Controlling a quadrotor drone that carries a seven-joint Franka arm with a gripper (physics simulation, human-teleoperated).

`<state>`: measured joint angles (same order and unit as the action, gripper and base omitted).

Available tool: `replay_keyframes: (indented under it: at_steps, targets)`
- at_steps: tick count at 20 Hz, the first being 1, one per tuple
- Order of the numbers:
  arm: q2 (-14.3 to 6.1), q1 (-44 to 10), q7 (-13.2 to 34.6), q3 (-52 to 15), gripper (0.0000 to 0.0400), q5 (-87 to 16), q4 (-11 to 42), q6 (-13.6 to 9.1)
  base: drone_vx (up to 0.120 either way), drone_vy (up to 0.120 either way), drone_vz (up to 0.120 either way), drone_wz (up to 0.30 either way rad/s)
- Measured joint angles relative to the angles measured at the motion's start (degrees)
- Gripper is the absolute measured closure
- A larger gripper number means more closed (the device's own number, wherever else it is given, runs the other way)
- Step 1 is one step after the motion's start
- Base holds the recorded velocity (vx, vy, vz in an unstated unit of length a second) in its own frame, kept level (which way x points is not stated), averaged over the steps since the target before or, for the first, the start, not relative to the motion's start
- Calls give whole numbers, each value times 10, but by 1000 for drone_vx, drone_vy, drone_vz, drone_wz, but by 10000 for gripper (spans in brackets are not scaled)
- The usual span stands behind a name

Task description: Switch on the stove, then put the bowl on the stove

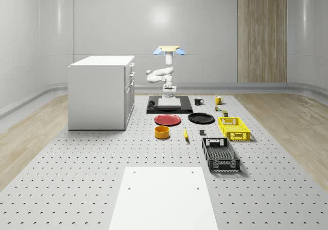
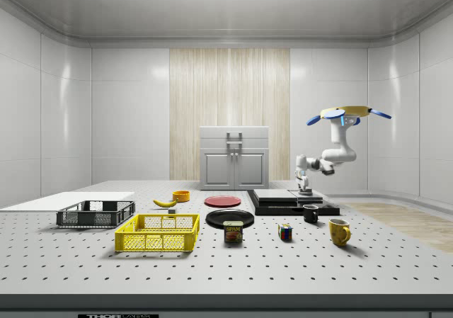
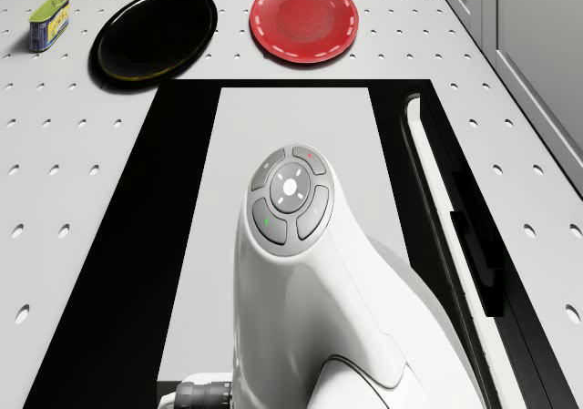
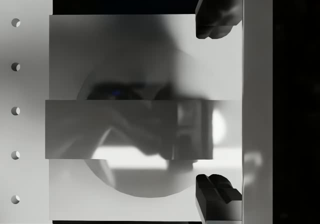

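The stove is a black slab with a grey plate on the table beside the cabinet. Along one side runs a white strip with a black switch bar. The drone hovers above the stove's far end, also seen as the drone in the side view. Its arm folds down, and the gripper points straight down just above the plate. In the wrist view the gripper is open, fingers wide apart over the plate's edge by the strip. The orange bowl sits upright nearer the front, apart from the stove.
A red plate and a black plate lie between stove and bowl. A white cabinet stands at the whole-scene view's left. A yellow crate, a black crate, a banana, mugs and a can are to the right.
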<state>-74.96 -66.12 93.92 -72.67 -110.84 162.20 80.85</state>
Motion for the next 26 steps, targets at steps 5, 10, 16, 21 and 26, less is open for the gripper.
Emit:
replay_keyframes:
  at_steps: [5,10,16,21,26]
  targets:
    - [-8,-8,2,3,0,-1,-6,11,0,0,0,0]
    - [-15,-17,9,5,0,-1,-9,19,0,0,0,0]
    - [-20,-35,26,5,0,0,-11,25,0,0,0,0]
    - [-20,-57,43,5,0,0,-12,26,0,0,0,0]
    - [-21,-78,65,4,0,1,-14,27,0,0,0,0]
